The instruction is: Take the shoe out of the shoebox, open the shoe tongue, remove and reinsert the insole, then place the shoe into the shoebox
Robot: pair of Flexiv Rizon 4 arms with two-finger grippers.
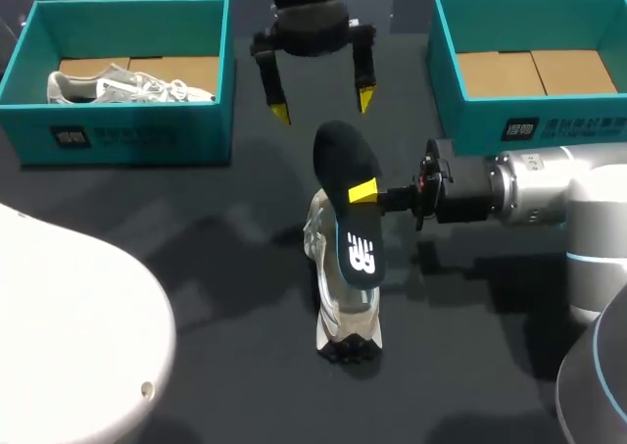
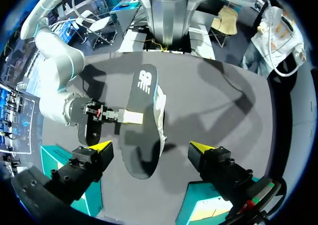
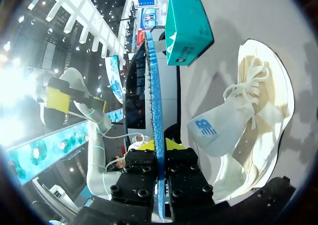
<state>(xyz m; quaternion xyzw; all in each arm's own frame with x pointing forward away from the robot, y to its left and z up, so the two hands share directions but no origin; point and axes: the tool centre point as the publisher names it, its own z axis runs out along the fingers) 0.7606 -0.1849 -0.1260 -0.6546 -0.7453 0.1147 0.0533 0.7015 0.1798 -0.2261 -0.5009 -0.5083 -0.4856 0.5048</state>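
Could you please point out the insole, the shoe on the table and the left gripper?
insole (image 1: pixel 353 223), head view, on its dark face just above the logo.
shoe (image 1: pixel 338 317), head view, on its pale side below the insole.
left gripper (image 1: pixel 323 107), head view, midway between its yellow tips.

Matt black insole (image 1: pixel 339 157), pale mesh shoe (image 1: pixel 340 317)

The right gripper (image 1: pixel 364 191) pinches the black insole (image 1: pixel 338 155) above the shoe (image 1: pixel 333 307), left gripper (image 1: pixel 323 106) spread behind.
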